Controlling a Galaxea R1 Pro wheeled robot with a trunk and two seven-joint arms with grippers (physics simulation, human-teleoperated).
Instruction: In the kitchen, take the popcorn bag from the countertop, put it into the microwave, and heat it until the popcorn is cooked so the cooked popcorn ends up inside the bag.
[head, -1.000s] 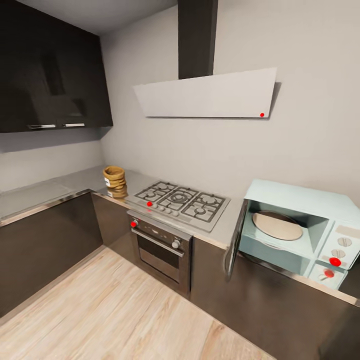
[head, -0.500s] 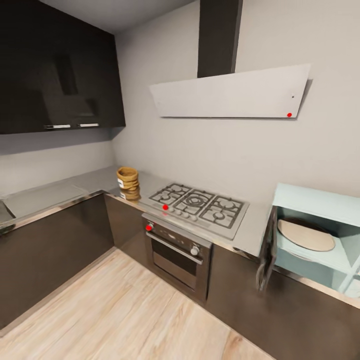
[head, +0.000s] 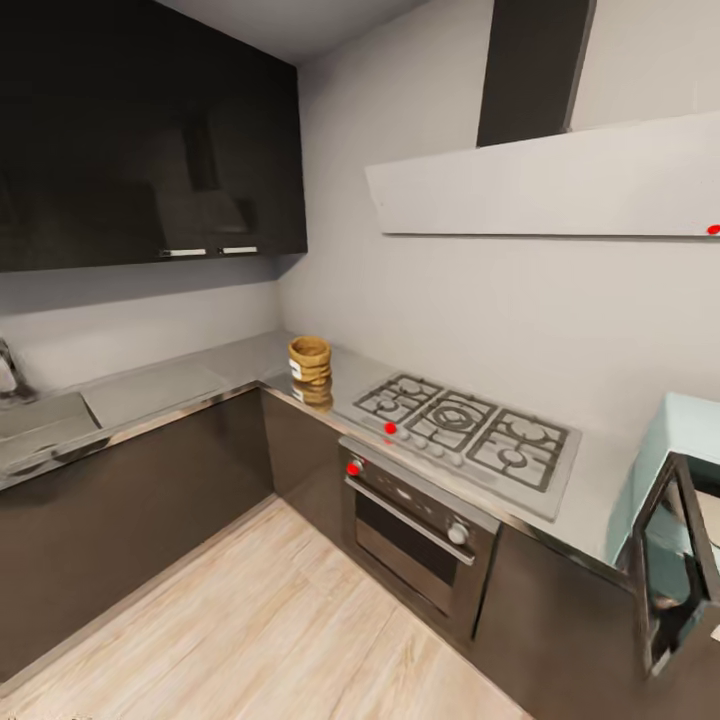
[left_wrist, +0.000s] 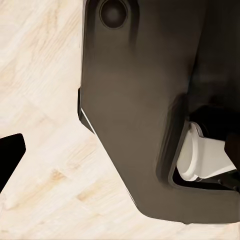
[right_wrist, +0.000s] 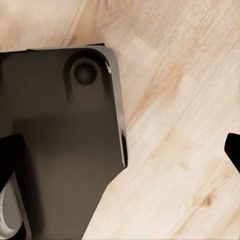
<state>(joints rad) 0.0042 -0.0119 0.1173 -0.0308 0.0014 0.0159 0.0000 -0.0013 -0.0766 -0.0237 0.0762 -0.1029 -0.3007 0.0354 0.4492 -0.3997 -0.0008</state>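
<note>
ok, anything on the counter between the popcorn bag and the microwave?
Only the gas hob, set flush into the countertop. The popcorn bag stands left of it, the microwave right of it with its door open. Nothing else visibly blocks that route.

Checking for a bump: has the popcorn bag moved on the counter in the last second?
No. The popcorn bag keeps its spot left of the hob; the camera turned.
</note>
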